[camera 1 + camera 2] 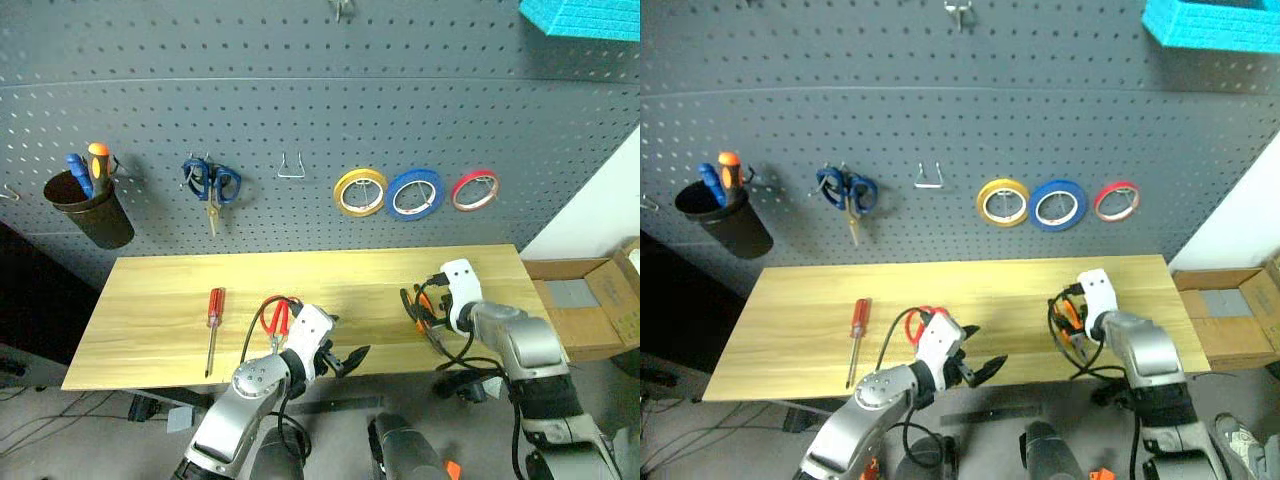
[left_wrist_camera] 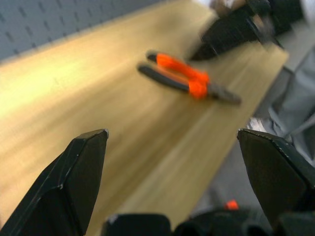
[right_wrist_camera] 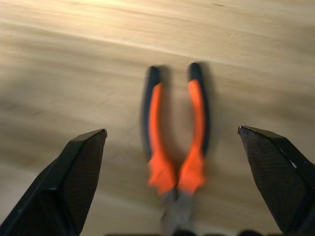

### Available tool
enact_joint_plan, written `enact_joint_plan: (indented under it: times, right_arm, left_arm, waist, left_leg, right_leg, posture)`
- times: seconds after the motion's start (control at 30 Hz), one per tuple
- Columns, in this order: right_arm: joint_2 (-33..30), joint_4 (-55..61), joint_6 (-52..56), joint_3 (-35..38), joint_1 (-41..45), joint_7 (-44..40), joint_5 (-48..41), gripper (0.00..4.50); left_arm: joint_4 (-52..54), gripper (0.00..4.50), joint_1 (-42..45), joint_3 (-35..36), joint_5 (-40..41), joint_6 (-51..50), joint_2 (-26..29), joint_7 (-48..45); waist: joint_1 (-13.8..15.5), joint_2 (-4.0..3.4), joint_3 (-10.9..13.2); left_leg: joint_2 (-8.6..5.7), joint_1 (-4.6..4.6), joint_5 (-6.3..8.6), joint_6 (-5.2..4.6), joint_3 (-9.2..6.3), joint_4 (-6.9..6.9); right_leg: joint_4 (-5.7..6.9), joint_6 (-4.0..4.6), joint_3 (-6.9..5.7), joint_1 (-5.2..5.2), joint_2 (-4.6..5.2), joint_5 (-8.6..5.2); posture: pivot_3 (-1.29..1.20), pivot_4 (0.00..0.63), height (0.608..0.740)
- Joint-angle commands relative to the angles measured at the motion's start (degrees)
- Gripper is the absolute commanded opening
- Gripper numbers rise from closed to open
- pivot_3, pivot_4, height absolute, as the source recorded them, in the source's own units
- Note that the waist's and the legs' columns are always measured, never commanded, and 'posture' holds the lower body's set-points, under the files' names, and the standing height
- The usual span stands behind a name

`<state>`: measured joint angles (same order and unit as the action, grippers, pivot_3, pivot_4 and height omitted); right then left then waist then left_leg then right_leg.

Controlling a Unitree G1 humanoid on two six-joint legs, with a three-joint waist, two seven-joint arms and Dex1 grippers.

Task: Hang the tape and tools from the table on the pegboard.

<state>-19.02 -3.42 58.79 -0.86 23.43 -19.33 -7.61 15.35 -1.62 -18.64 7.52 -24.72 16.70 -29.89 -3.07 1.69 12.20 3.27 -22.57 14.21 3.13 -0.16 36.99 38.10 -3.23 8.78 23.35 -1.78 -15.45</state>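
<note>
Three tools remain on my light wooden tabletop. Right tool, wide open and empty, frames orange-and-black-handled pliers; next: lower, close on handles.

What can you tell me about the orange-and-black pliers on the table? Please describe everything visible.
The pliers have two curved handles, orange inside with black outer edges and black tips, apparently rubber-coated, joined at a dark grey metal head. The handles are slightly spread. They lie flat on the light wooden table, near its right end. The right gripper hangs just above them, open, its fingers on either side, touching nothing. Only the table touches the pliers.
</note>
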Motion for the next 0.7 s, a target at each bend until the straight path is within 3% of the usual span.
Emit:
enact_joint_plan:
  times: [0.03, 0.63, 0.7]
  right_arm:
    - [-0.73, -6.12, -1.55, -0.02, 3.46, 0.57, 1.13, 4.47]
    - [-3.57, -16.64, -6.36, -8.25, 5.85, -3.98, 5.28, 4.47]
    - [-3.55, -17.54, -7.59, -8.10, 6.17, -3.95, 5.51, 4.07]
  left_arm:
    - [3.88, 4.50, 0.37, -0.39, -0.19, 0.49, -0.51, 0.60]
    - [10.52, 4.50, -2.35, 0.63, 1.44, -4.26, -0.73, 3.21]
    - [11.05, 4.50, -2.36, 0.73, 1.89, -4.85, -0.96, 3.25]
  waist:
    - [0.34, -0.20, 0.45]
    - [1.29, 0.12, 3.63]
    - [1.28, 0.24, 3.73]
  left_leg:
    - [0.00, -0.13, 0.03, -0.02, -0.03, 0.00]
    - [0.04, -0.35, 0.28, -0.13, -0.06, 0.06]
    - [0.05, -0.35, 0.28, -0.13, -0.06, 0.06]
  right_leg:
    - [-0.02, 0.02, -0.02, 0.09, 0.00, 0.01]
    - [-0.10, -0.03, -0.05, 0.29, 0.01, -0.04]
    - [-0.11, -0.02, -0.05, 0.28, 0.01, -0.04]
  posture:
    - [0.05, 0.285, 0.740]
    - [0.11, 0.325, 0.740]
    - [0.12, 0.322, 0.740]
